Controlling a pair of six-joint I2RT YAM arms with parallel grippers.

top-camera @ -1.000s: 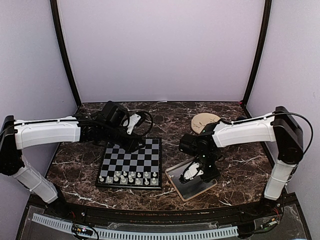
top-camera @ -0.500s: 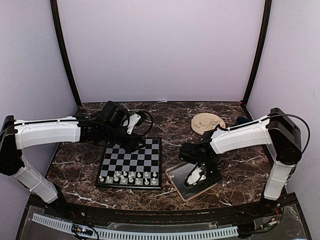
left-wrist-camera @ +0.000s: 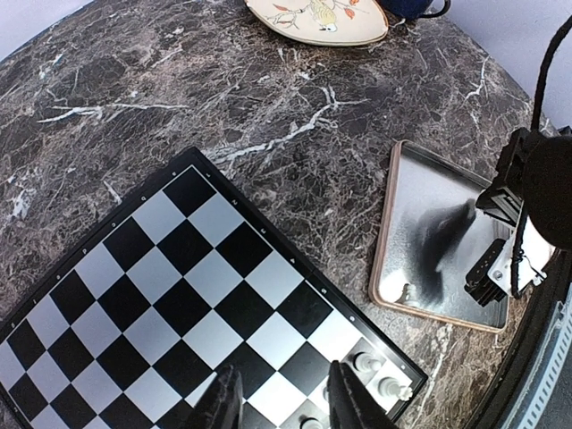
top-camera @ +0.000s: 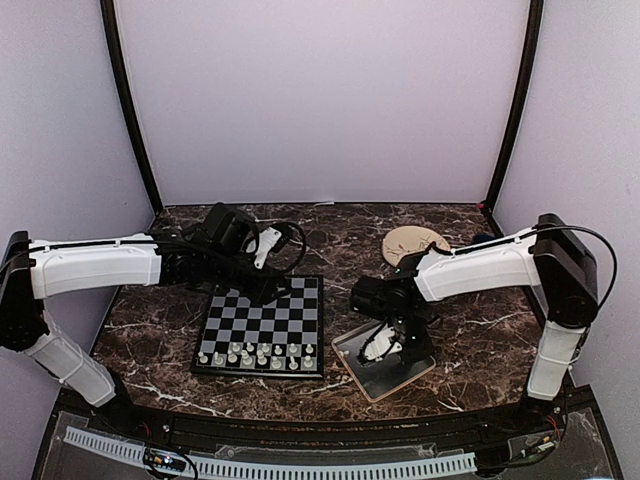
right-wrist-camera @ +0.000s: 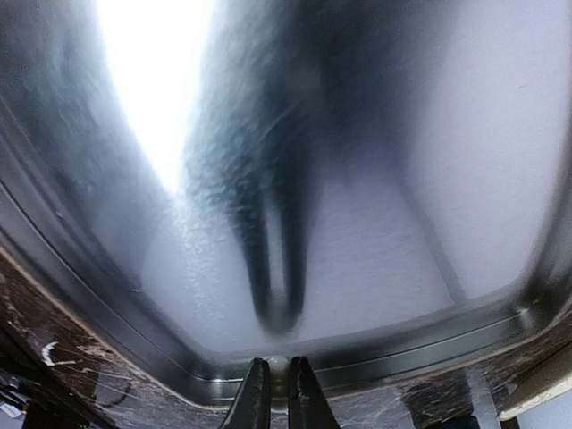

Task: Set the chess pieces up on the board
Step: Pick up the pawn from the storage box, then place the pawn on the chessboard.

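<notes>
Tray rim [right-wrist-camera: 402, 357] lay under the shut right gripper [right-wrist-camera: 275, 368], hold unclear; board [left-wrist-camera: 161, 295] lay under the half-open, empty left gripper [left-wrist-camera: 284, 395].

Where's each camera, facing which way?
Top: above and behind left arm and right arm, looking down on board, tray.
Left wrist: over the board, facing the tray; left end effector at bottom.
Right wrist: low in the tray, facing its rim; right end effector at bottom.
Shared: top and left wrist both show board, tray.
</notes>
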